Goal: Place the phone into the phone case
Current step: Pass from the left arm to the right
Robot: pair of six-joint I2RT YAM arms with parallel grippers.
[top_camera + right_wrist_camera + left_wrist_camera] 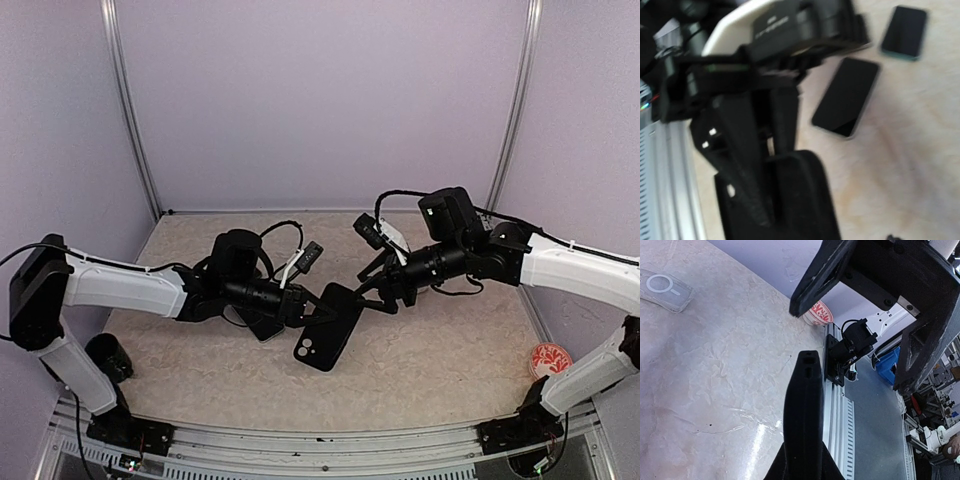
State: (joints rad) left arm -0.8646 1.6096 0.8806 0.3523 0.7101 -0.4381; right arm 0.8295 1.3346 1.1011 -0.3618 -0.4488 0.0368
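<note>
Top external view gives me both arms meeting over the middle of the bench (440, 350). The left end effector (312, 308) is clamped narrow on the phone (330, 328) case, a black shell that it holds clear of the bench, tilted, with the camera holes at the low end nearest me. From the left wrist I see that phone case edge-on, rising straight out from between the fingers (790, 467), which pinch its flat faces.

The right end effector (372, 293) sits just beyond the case's upper end, facing the left one. Its jaws stand wide: in the left wrist view the two black fingers are spread well apart above the case's top edge, and I cannot see either one touching it.

Another phone case (665, 287) lies flat on the bench, a clear shell with a white ring mark, well apart from the left end effector and off to the far side of it. It holds nothing.

Right wrist view is blurred, but past the left end effector I can make out two dark phones flat on the bench, one nearer (847, 97) and one further out (905, 30). A red-and-white disc (549, 359) rests near the right arm's base.
</note>
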